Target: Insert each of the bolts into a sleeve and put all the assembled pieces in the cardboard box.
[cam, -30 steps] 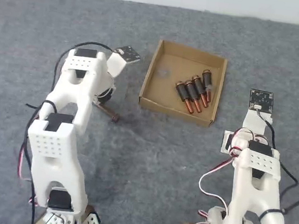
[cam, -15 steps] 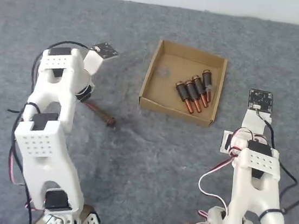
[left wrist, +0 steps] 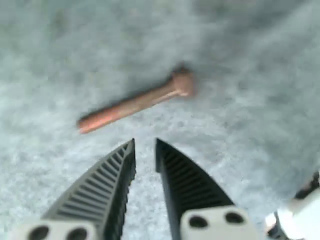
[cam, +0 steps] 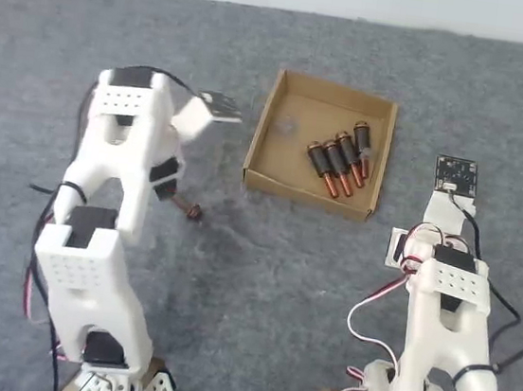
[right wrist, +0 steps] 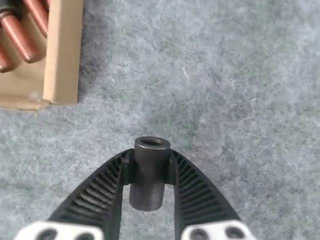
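Note:
A copper bolt (left wrist: 135, 102) lies loose on the grey carpet just beyond the tips of my left gripper (left wrist: 145, 146), which is open by a narrow gap and holds nothing. From above, the bolt (cam: 186, 207) pokes out from under the left arm (cam: 119, 154), left of the cardboard box (cam: 268, 125). My right gripper (right wrist: 149, 157) is shut on a dark sleeve (right wrist: 148, 175), held upright with its bore showing, near a corner of the box (right wrist: 62, 50). Several assembled pieces (cam: 339, 164) lie in the box.
The right arm (cam: 446, 285) stands at the front right, below the box. Open carpet lies between the two arms and in front of the box. The carpet's far edge meets a pale wall at the back.
The left arm swung left, then back right toward the box, and now hangs over the bolt. The bolt's head stayed in about the same spot. The right arm has not moved.

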Available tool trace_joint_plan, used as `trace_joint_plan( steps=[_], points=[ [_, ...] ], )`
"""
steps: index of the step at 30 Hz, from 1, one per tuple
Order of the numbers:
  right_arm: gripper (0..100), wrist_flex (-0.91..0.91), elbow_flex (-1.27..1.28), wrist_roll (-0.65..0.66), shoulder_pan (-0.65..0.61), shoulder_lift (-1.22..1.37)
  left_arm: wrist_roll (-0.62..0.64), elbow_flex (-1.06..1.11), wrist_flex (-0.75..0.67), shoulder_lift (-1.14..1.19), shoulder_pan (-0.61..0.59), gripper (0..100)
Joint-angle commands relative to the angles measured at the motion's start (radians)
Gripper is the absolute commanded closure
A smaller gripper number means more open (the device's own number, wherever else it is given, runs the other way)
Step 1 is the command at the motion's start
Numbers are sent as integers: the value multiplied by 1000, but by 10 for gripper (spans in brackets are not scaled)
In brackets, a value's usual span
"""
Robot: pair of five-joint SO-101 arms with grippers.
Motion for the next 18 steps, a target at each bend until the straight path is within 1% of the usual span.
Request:
trace_joint_plan(
  steps=[1, 5, 10, 16, 18],
  points=[
    [991, -16, -6, 14, -8, -45, -86, -36, 54, -74, 46, 912],
    [991, -16, -6, 14, -8, -45, -167, 8, 40, -72, 92, 910],
    [991, -16, -6, 14, -8, -45, -175, 39, -63, -66, 106, 909],
    [991, -44, 6, 63, -10, -30, -178, 42, -130, 15, 101, 909],
    [991, -50, 2, 68, -10, -13, -199, 42, -133, 44, 106, 909]
  ],
)
